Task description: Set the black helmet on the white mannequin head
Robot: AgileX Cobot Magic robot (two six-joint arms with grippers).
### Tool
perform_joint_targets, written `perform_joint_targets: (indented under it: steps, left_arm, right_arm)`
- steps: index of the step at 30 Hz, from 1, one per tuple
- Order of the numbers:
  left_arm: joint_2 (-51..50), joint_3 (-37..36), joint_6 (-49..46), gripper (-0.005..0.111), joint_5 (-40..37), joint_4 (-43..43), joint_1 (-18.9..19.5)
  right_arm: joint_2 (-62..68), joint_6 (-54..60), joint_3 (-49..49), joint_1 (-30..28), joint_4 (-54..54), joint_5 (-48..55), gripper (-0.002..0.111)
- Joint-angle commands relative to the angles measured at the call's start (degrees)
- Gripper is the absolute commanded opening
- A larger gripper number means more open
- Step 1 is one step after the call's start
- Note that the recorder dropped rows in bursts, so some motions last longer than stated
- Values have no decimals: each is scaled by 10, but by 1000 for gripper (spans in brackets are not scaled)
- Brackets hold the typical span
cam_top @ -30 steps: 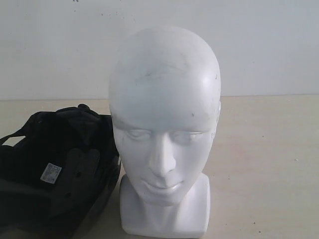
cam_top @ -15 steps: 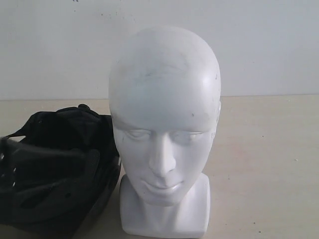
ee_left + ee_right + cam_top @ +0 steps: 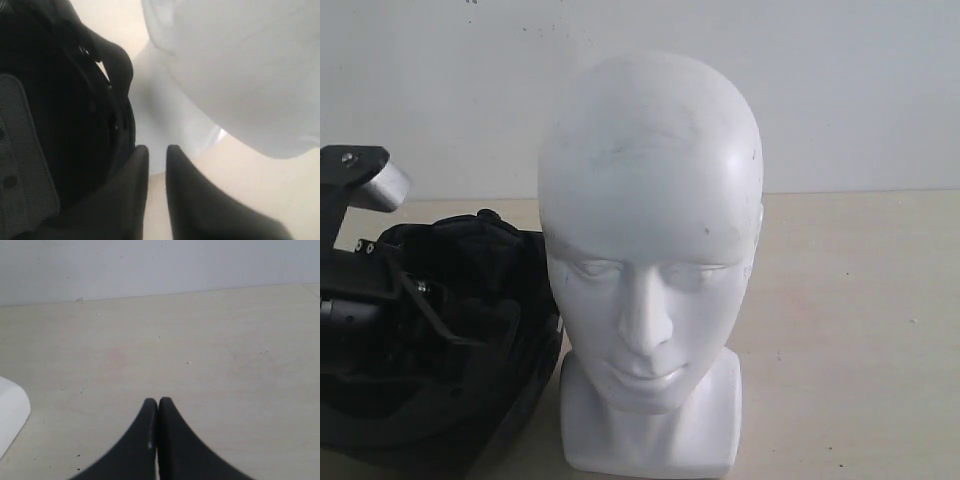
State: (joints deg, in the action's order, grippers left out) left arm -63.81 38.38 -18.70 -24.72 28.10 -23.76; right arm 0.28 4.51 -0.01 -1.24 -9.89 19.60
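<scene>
Here the black helmet lies on the tabletop with its padded hollow facing up, just beside the white mannequin head, which stands upright on its blocky neck base with nothing on its crown. The left arm reaches over the helmet's open side. In the left wrist view the left claw sits at the helmet's rim, next to the mannequin's base, its tips a narrow slit apart with only tabletop showing between them. The right claw is pressed together, empty, over bare tabletop well clear of the helmet.
</scene>
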Motion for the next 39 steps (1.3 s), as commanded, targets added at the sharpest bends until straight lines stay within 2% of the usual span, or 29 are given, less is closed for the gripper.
perform_joint_targets:
  steps: [1, 3, 5, 18, 28, 30, 32, 35, 36, 37, 39]
  left_arm:
    - [-3, 21, 9, 43, 3, -5, -1]
    - [-7, 21, 9, 60, 6, -5, -1]
    - [-17, 21, 12, 67, 6, -5, -1]
    - [-147, 27, 12, 67, 45, -7, -1]
    - [-279, 49, 12, 66, 122, -10, -1]
    - [-298, 58, 12, 62, 128, -10, -1]
    - [-312, 66, 13, 52, 127, -10, -1]
    - [-322, 76, 13, 25, 125, -11, 2]
    - [-322, 77, 13, 10, 120, -17, 10]
    - [-319, 77, 13, 5, 109, -35, 17]
    - [-311, 77, 13, 4, 64, -54, 41]
  right_arm:
    - [-3, 3, 0, -2, 1, -5, 0]
    - [-3, 3, 0, -2, 1, -5, 0]
    - [-3, 3, 0, -2, 1, -5, 0]
    - [-3, 3, 0, -2, 1, -5, 0]
    - [-3, 3, 0, -2, 1, -5, 0]
    - [-3, 3, 0, -2, 1, -5, 0]
    - [-3, 3, 0, -2, 1, -5, 0]
    - [-3, 3, 0, -2, 1, -5, 0]
    - [-3, 3, 0, -2, 1, -5, 0]
    - [-3, 3, 0, -2, 1, -5, 0]
    - [-3, 3, 0, -2, 1, -5, 0]
